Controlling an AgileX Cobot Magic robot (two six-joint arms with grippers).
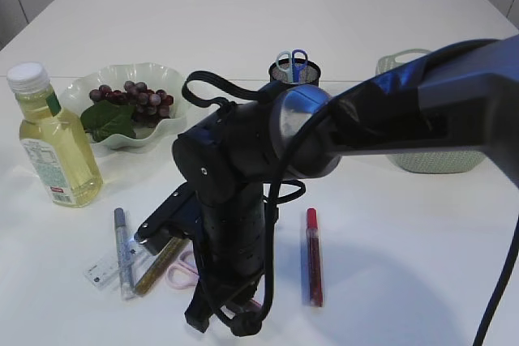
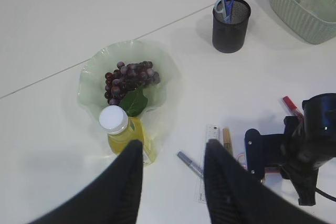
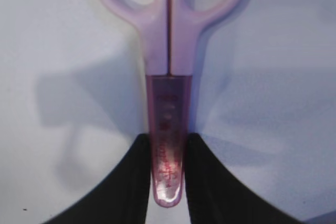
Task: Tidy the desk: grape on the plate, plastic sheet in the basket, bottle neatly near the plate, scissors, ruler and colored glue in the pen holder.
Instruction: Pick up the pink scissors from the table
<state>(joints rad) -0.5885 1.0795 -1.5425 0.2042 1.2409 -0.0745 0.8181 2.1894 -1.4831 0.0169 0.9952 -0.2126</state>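
Jaws of the right gripper clasp the sheathed blade of the pink scissors, which lie on the table; the left gripper hangs released. Scissors step: next likely a lift and carry to the pen holder.

Open left hand above bottle, grape on plate, ruler
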